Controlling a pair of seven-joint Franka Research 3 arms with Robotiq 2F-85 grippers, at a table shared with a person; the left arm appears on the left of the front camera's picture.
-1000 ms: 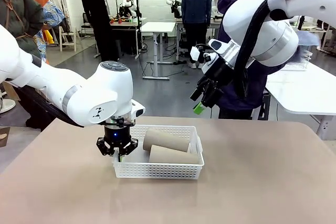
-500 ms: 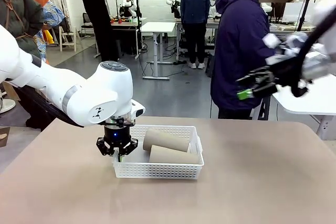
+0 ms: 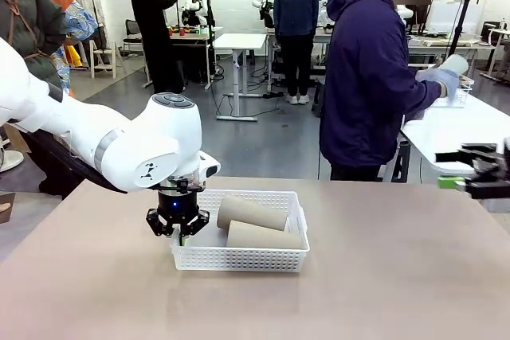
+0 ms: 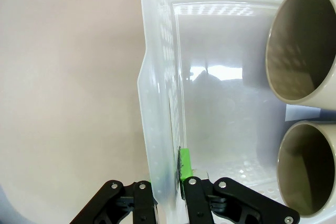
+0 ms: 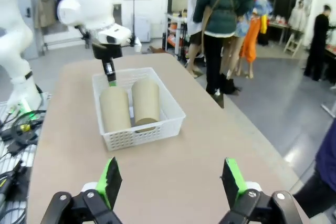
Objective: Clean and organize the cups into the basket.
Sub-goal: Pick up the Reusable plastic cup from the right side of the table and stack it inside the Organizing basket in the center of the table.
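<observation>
- Basket [image 3: 239,259] — shallow, rectangular, white plastic with fine lattice sides — stands on the flat tan table [image 3: 382,276], left of the middle and closer to the far edge than to the near one.
- Left gripper [image 3: 182,234], black with green pads, points straight down at the basket's left end. It is clamped on that end wall, with one finger outside and one inside. In the left wrist view a green pad [image 4: 184,166] presses flat against the inner face of the wall.
- Nearer tan-brown cup [image 3: 264,236], tall, tapered, matte and handleless, lies on its side in the basket along the front wall, with its open mouth turned toward the clamped end.
- Farther tan-brown cup [image 3: 251,211], of the same shape, lies on its side just behind the first and alongside it, its mouth facing the same way.
- Right gripper [image 5: 170,176] hangs off the table's right edge near the far right corner, well apart from the basket. Its fingers are spread wide with nothing between them.
- Person in a dark purple hooded top [image 3: 370,77] stands past the far edge, turned toward a white side table [image 3: 462,129].
- Person's hand [image 3: 437,79] holds a pale tapered cup [image 3: 456,64] above that side table — its exact tint is hard to tell.
</observation>
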